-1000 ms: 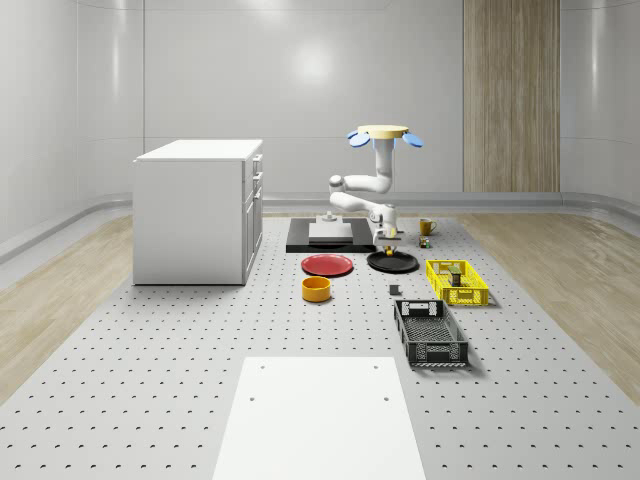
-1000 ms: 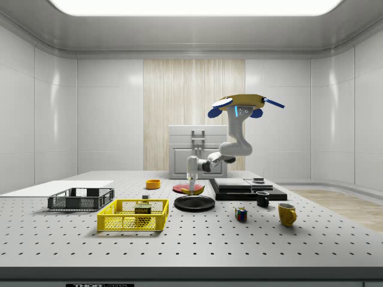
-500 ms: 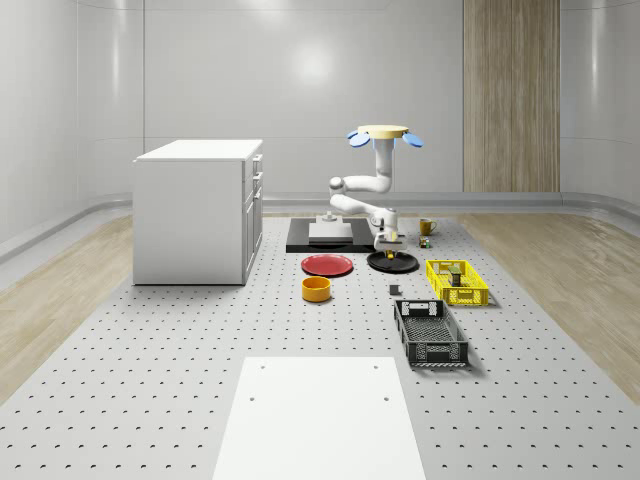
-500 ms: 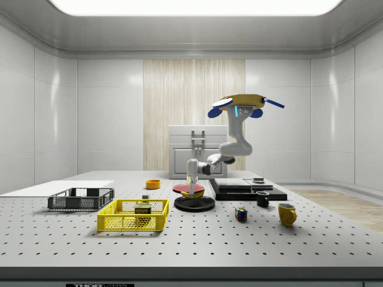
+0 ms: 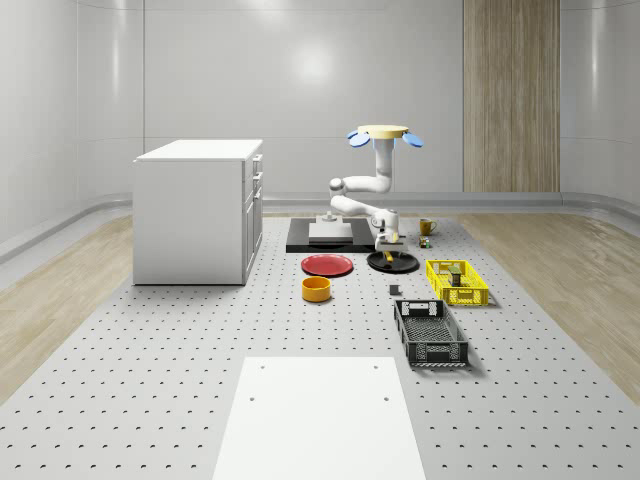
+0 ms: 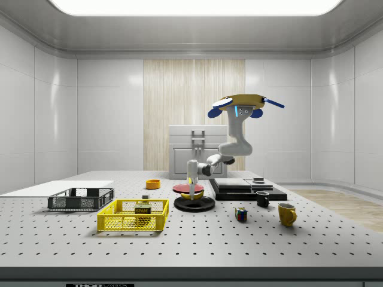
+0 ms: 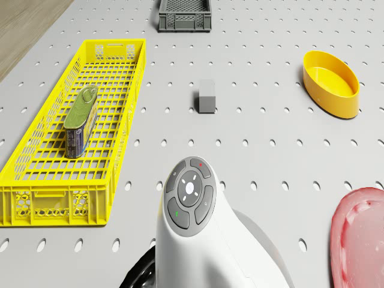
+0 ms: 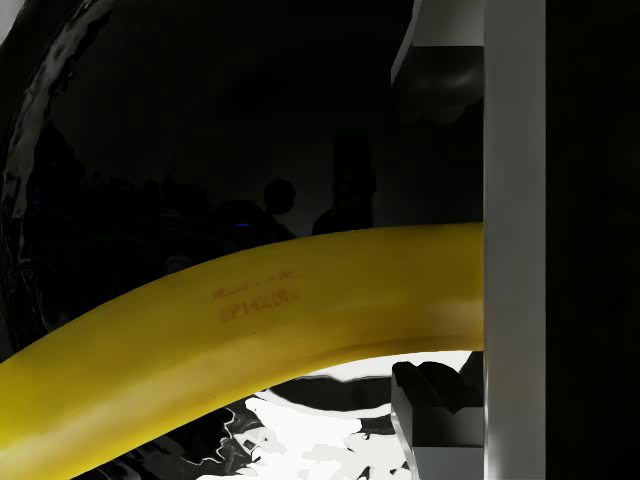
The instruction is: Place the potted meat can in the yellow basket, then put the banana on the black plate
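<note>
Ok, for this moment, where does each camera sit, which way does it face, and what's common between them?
Whole-scene view: high, off the robot, looking down the table at the drone hovering beyond the black plate.
Side view: at table height; arm reaches down to the plate, hand with banana.
Drone view: looks down past the arm at the yellow basket holding the can.
Wrist view: along the hand, banana close.
All but the wrist view share the basket.

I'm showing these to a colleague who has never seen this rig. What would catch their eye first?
The drone hovering above the perforated table, its white arm bent down so the open gripper is around the banana on the black plate. Next, the yellow basket with the meat can already lying inside, beside the dark crate.
</note>
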Motion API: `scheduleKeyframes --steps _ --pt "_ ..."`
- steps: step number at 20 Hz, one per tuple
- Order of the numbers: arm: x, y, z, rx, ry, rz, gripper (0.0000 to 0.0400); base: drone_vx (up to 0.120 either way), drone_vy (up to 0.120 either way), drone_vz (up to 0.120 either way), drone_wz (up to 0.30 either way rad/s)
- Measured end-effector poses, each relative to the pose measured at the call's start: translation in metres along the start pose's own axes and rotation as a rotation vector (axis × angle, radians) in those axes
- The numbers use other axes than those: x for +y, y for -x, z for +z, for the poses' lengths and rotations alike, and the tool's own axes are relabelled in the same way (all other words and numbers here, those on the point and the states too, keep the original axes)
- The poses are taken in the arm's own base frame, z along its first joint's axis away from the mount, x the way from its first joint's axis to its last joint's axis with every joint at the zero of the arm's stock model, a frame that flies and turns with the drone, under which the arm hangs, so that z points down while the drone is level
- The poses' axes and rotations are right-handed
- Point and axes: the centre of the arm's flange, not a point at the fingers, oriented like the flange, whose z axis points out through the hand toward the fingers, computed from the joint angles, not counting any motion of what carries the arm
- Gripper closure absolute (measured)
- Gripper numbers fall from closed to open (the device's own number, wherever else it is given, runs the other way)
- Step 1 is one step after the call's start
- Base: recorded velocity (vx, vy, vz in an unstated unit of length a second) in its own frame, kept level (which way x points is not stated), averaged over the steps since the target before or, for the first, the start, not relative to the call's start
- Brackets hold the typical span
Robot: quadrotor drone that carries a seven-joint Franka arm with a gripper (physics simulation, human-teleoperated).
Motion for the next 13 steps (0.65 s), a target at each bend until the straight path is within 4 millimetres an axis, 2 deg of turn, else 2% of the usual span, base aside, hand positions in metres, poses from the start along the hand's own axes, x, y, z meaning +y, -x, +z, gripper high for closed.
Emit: scheduleKeyframes --steps 5,9,13 --pt "0.000 0.000 -0.021 -0.001 -0.001 -0.012 0.0011 0.000 0.000 0.000 0.000" --pt "0.000 0.000 -0.039 -0.002 -0.001 -0.016 0.0004 0.000 0.000 0.000 0.000" --pt "0.000 0.000 -0.049 -0.002 -0.001 -0.018 0.0002 0.000 0.000 0.000 0.000"
